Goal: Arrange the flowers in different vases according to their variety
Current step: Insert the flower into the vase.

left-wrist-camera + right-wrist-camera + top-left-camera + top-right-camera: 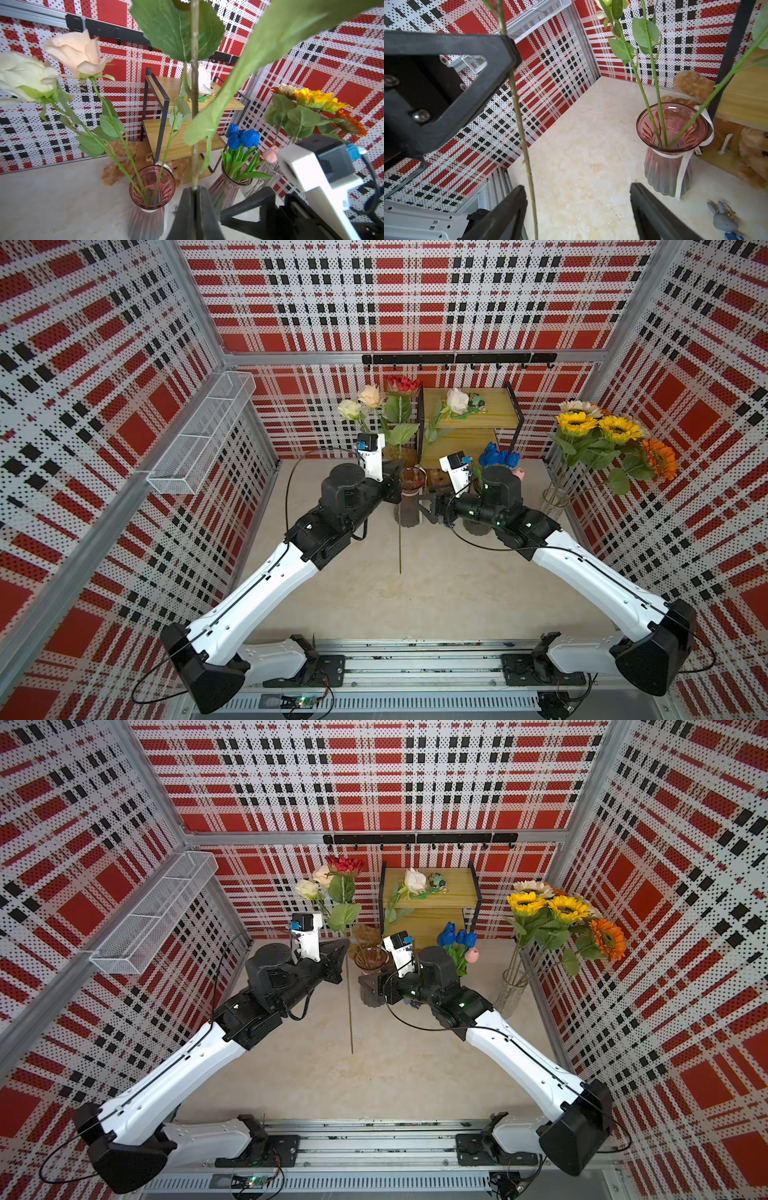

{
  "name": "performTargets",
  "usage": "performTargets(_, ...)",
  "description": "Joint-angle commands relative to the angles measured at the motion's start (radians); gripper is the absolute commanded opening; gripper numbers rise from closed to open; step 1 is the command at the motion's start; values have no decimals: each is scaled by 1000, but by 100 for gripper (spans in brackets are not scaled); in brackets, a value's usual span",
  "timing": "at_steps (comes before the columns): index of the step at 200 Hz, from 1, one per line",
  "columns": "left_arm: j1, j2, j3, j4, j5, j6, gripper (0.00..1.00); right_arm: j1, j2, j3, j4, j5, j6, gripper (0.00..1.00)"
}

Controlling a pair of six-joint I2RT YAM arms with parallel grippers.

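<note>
Our left gripper (194, 188) clenches the long-stemmed red artificial sunflower (402, 385); our right gripper (576, 187) stands released, near its stem.

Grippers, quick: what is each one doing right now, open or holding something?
Left gripper: shut on the red flower's stem.
Right gripper: open, holding nothing; that stem is just beyond its fingertips.

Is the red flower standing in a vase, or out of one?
Out. The left gripper pinches the red flower by its stem, which hangs clear of the pink vase.
</note>
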State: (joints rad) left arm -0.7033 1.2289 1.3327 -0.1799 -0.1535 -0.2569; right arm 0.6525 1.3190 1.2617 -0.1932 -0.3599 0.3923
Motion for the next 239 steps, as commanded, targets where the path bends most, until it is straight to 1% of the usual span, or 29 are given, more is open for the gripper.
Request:
performTargets(1,-1,-20,-20,61,38,-13,0,11,9,41,44,-30,10,83)
performTargets(66,-7,-8,-26,91,63,-30,0,15,47,52,90,-54,29,80)
performTargets(118,-30,-7,-39,99,49,-36,0,15,104,126,84,-73,16,76)
performTargets(131,-31,-8,-41,101,49,-38,0,16,109,134,90,-73,15,71)
performTargets(146,-31,-8,-41,102,51,-40,0,15,115,142,92,-68,15,61)
performTargets(158,-32,-11,-40,102,48,-42,0,15,118,148,99,-66,18,45)
performTargets(166,-31,-10,-37,102,47,-42,0,15,121,152,104,-64,22,40)
performTargets(176,-31,-12,-34,102,46,-40,0,15,127,155,111,-64,24,38)
performTargets(201,-32,-16,-23,102,48,-36,0,15,151,165,124,-78,32,40)
performTargets(216,-32,-14,-18,101,52,-35,0,15,168,174,132,-91,39,37)
performTargets(226,-31,-14,-17,100,52,-35,0,15,173,177,142,-97,45,34)
performTargets(236,-31,-15,-17,97,47,-33,0,16,176,179,145,-99,49,24)
performTargets(237,-31,-15,-17,97,46,-34,0,15,176,179,144,-98,50,23)
performTargets(239,-29,-16,-17,96,45,-33,6,15,175,181,143,-97,50,21)
